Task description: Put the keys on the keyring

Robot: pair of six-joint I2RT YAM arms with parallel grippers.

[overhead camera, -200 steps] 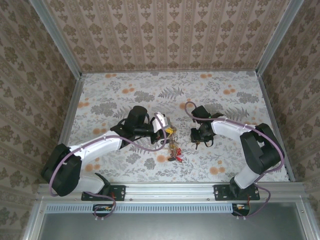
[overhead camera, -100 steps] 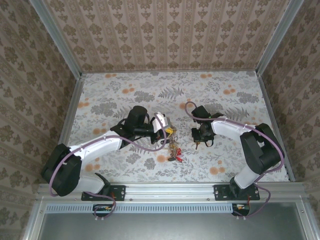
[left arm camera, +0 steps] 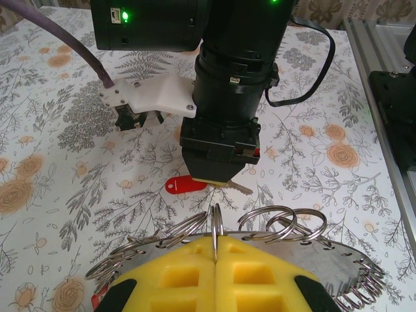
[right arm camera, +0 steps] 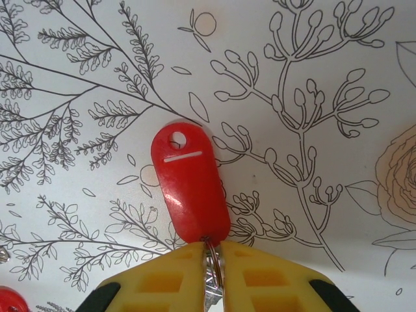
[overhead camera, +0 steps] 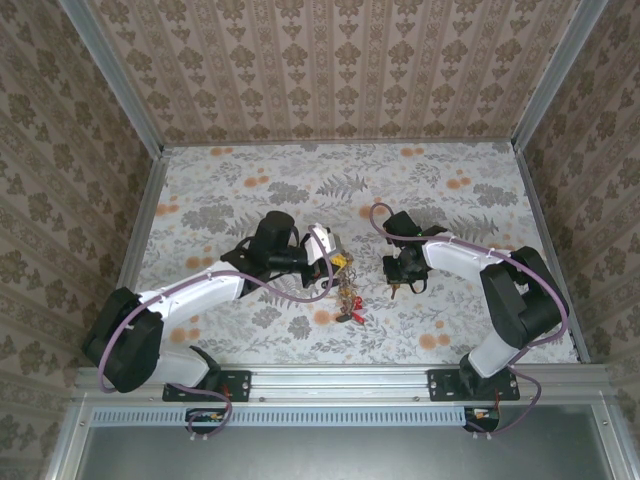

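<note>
Count: two grippers, one keyring (left arm camera: 338,260), one separate key (left arm camera: 239,188) with red tag (right arm camera: 188,185). At least five small rings (left arm camera: 273,218) along keyring rim.

Bunch of keys (overhead camera: 348,300) at left gripper, too small to count. Keyring near part cut off by frame. Key blade sticking out past pads.

Left gripper (left arm camera: 214,250): fingers closed, pinching keyring edge above table (overhead camera: 250,180). Right gripper (right arm camera: 211,260): fingers almost together, clamping key at tag end. Tag low over table, contact unclear.
</note>
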